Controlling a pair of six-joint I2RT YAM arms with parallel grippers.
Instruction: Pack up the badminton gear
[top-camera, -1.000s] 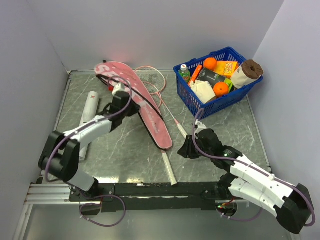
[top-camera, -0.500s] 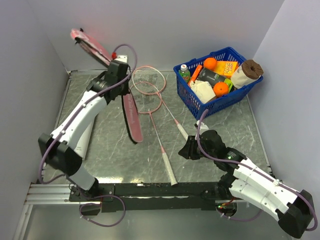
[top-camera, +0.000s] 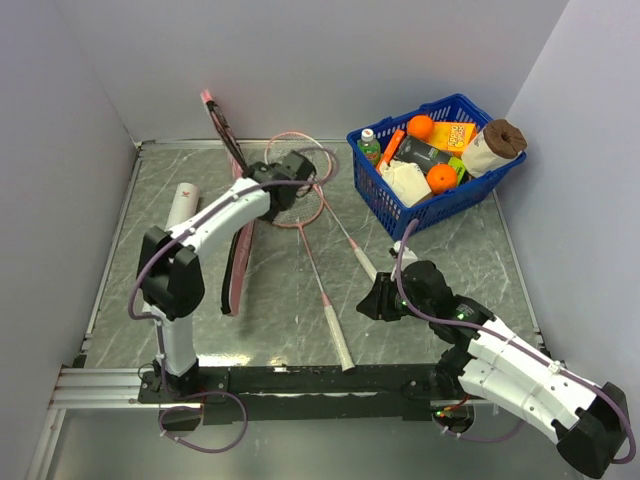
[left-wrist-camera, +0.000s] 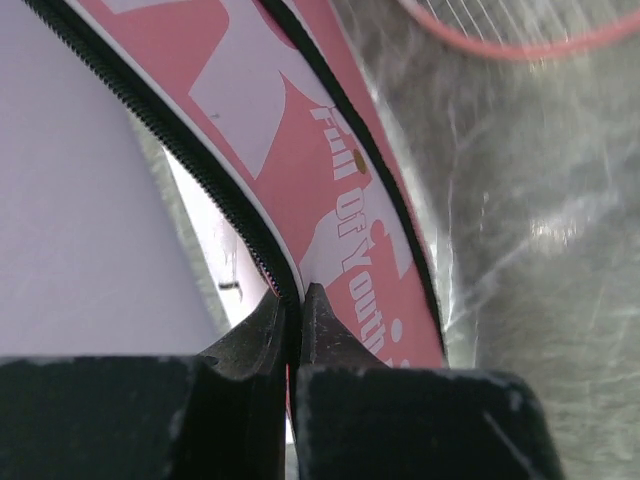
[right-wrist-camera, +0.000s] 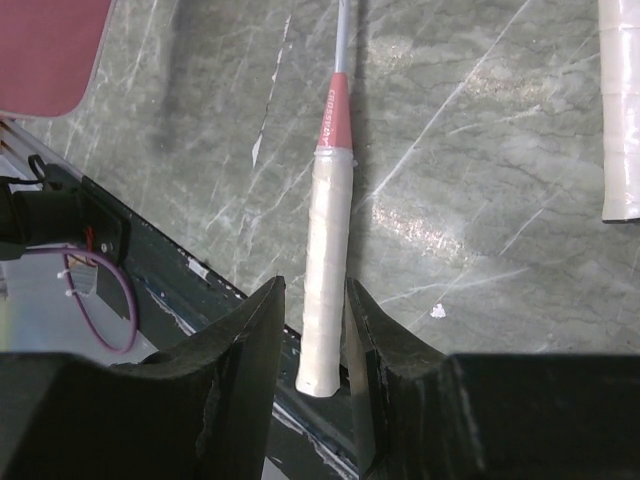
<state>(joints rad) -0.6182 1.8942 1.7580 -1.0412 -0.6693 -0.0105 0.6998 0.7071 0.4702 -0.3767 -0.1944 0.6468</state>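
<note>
The left gripper (left-wrist-camera: 295, 296), pinched shut on only the zip edge of the bag (top-camera: 237, 262) held up over the worktop's (top-camera: 450, 260) left half, may drop it onto the mid-worktop rackets (top-camera: 338, 343), while the right gripper (right-wrist-camera: 312, 300) hovers part-open, empty, above one handle.

Upright bag (top-camera: 236, 275) walls off tube (top-camera: 181, 203); rackets (top-camera: 339, 340) cross centre; basket (top-camera: 455, 205) fills far right; tabletop (top-camera: 280, 295) between bag, rackets seemingly passable.

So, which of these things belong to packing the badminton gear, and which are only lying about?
For the job:
- pink bag, clamped in the left pincer
- near racket
- far racket
- white tube

Lying about:
- blue basket
- in it: an orange, a green bottle, an orange box, a brown-topped roll
</note>
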